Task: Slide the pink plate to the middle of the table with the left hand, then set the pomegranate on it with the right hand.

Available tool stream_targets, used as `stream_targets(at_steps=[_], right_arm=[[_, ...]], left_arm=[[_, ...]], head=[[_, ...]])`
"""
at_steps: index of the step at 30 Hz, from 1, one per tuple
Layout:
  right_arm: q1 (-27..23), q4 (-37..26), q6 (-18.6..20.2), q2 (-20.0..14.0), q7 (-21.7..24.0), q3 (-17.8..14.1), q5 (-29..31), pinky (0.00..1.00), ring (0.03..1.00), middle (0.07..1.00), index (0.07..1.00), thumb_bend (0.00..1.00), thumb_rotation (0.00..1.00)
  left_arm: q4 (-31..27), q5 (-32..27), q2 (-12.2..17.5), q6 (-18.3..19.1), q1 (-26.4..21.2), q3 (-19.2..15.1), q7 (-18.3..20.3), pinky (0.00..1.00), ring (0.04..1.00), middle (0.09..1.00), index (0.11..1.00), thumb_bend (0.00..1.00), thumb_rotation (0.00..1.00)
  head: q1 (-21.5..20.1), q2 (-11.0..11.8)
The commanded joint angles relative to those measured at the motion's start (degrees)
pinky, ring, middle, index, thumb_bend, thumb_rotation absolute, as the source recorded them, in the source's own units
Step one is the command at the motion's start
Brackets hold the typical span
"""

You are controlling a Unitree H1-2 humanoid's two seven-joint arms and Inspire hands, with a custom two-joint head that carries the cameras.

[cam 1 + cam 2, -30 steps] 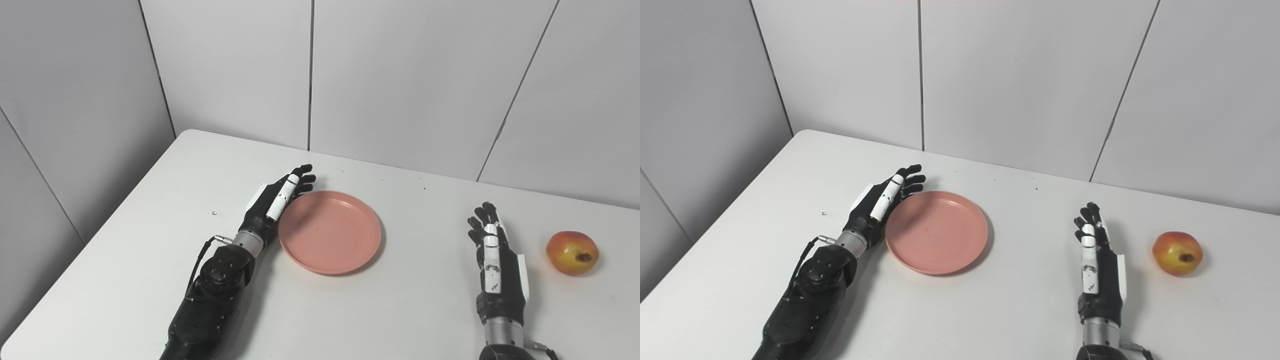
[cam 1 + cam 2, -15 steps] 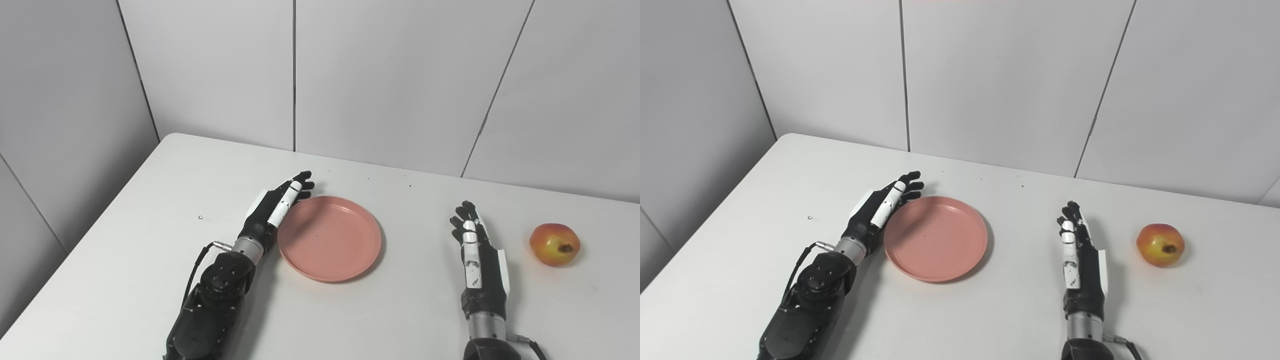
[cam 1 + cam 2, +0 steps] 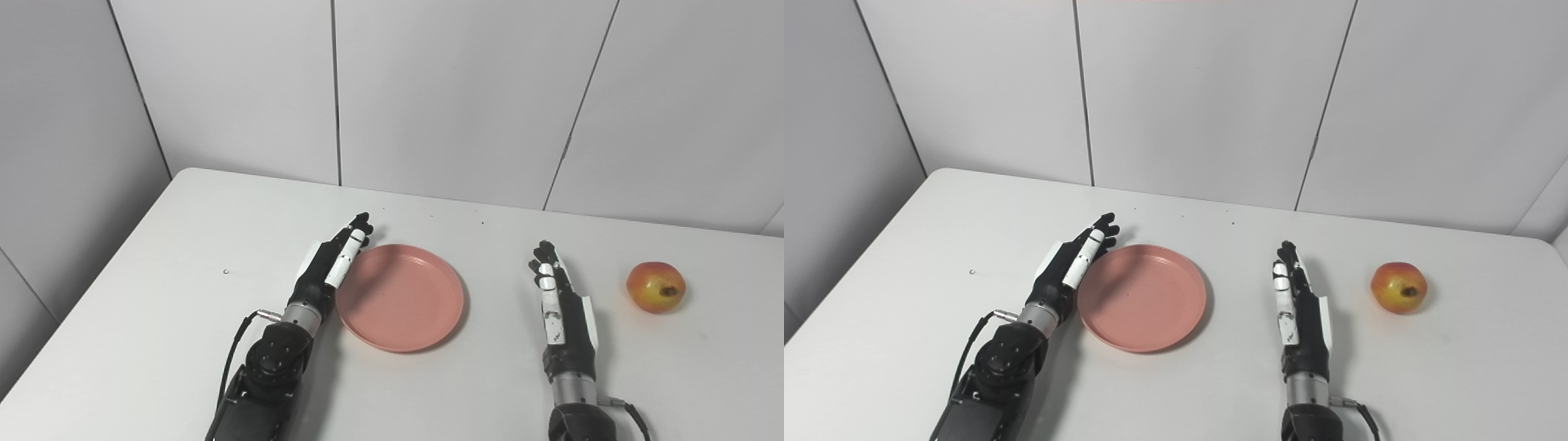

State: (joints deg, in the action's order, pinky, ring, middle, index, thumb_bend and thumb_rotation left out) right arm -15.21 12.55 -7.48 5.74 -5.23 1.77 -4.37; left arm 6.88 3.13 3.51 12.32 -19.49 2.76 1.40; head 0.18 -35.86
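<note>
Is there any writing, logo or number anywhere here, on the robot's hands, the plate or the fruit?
None can be read. The plate, pomegranate, table and wall panels are plain. The white parts of the left hand and right hand carry only tiny dark specks, too small to read.

Both forearms cut off at bottom edge. Left hand (image 3: 327, 266) overlaps pink plate (image 3: 401, 300) rim; actual contact cannot be told. Near table corners cropped.

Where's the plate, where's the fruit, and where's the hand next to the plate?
plate (image 3: 401, 298), left eye view, middle of its flat inside.
pomegranate (image 3: 655, 286), left eye view, middle of its skin.
left hand (image 3: 329, 264), left eye view, back of the hand.
</note>
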Motion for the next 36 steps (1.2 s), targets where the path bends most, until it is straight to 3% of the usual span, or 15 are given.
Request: stream_targets(at_steps=[1, 15, 28, 36], right_arm=[[0.8, 0.4, 0.4, 0.7, -0.1, 0.3, 0.1, 0.96, 0.918, 0.927, 0.924, 0.60, 0.98], [0.7, 0.3, 1.2, 1.0, -0.6, 0.8, -1.0, 0.96, 0.917, 0.923, 0.920, 0.61, 0.99], [0.7, 0.2, 1.1, 1.5, -0.8, 0.9, -1.6, 0.94, 0.916, 0.924, 0.918, 0.61, 0.99], [0.8, -0.1, 1.2, 1.9, -0.9, 1.0, -1.7, 0.94, 0.917, 0.923, 0.919, 0.60, 0.99]], left_arm=[[-0.3, 0.2, -1.1, -1.6, -0.6, 0.7, 0.0, 0.91, 0.912, 0.920, 0.909, 0.41, 1.00], [0.3, 2.8, -3.6, -0.9, 0.0, 1.9, -2.4, 0.88, 0.886, 0.904, 0.913, 0.41, 1.00], [-1.0, 0.8, -6.1, -2.7, 1.1, 2.4, -1.6, 0.90, 0.914, 0.919, 0.900, 0.43, 1.00], [-1.3, 0.3, -5.8, -3.3, 2.2, 3.9, -0.7, 0.93, 0.933, 0.932, 0.912, 0.41, 1.00]], head=[[-0.1, 0.0], [-2.7, -0.1], [-4.6, -0.4], [-5.6, -0.7]])
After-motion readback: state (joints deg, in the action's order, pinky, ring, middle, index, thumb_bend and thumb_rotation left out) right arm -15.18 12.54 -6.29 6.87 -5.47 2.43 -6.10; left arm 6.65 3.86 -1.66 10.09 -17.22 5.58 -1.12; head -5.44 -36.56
